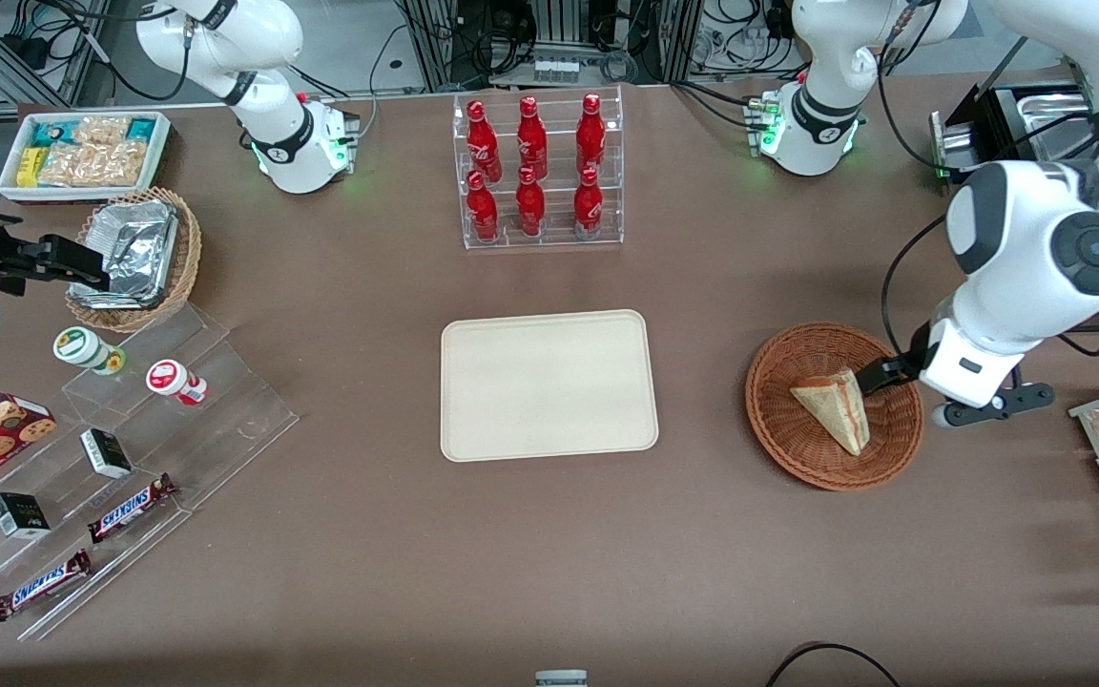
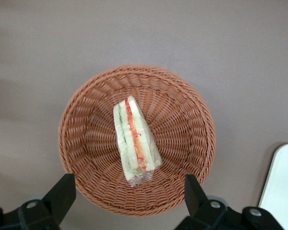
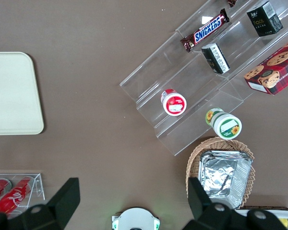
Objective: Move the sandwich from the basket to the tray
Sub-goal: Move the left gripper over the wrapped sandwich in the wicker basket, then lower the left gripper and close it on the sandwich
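Currently, sandwich [image 1: 836,408] lying inside the basket [image 1: 778,420] on the tabletop [image 1: 549,553]; gripper [image 2: 127,194] hovering above the basket, fingers spread wide, holding nothing; tray [image 1: 549,384] bare, at the basket's nine o'clock in front view

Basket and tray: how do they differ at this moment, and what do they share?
The basket is round, reddish-brown woven wicker; the tray is a flat, smooth, cream rectangle with rounded corners. The basket holds the sandwich; the tray holds nothing. The open gripper hangs above the basket, not the tray. Both sit on the brown table, about equally near the front camera.
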`<state>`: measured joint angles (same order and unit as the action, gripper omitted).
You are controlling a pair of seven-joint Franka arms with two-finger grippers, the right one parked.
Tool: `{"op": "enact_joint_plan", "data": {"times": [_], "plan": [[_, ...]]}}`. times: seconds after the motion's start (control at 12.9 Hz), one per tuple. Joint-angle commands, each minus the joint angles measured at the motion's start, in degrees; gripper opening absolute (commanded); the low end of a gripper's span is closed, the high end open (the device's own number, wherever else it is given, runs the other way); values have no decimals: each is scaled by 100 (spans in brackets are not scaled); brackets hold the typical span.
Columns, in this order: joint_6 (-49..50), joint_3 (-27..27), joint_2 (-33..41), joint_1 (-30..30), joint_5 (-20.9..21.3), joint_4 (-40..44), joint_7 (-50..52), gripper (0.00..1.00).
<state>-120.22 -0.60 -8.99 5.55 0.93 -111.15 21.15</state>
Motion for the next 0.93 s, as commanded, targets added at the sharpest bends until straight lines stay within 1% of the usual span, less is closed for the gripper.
{"op": "enact_joint_plan", "data": {"times": [0.0, 0.16, 0.31, 0.85], "plan": [[-631, -2, 151, 16, 47, -695, 389, 100], [-1238, -2, 126, 16, 47, -1091, 661, 100], [-1565, -2, 117, -1, 3, -1391, 688, 100], [-1987, -2, -349, -1, -32, -1471, 759, 100]]}}
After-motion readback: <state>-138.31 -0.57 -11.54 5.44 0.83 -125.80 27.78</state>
